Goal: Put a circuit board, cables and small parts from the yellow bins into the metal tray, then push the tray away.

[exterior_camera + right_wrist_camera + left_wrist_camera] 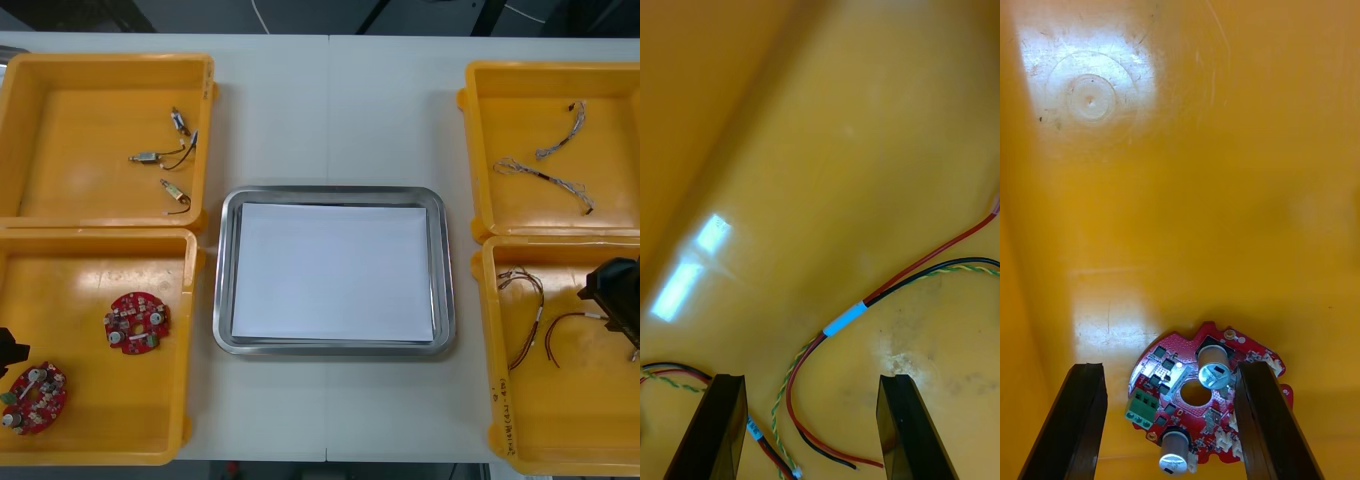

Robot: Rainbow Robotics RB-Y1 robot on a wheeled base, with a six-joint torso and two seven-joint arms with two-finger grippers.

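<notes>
left gripper (1171,369), right gripper (811,379), spread wide, empty

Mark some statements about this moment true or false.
1. A circuit board lies in the tray. False: the tray holds none; both circuit boards lie in the near left bin.
2. The left end effector is open over one of the circuit boards. True.
3. The right end effector is shut on a cable. False: the right end effector is open around a red and black cable.
4. The far left bin holds small metal parts. True.
</notes>
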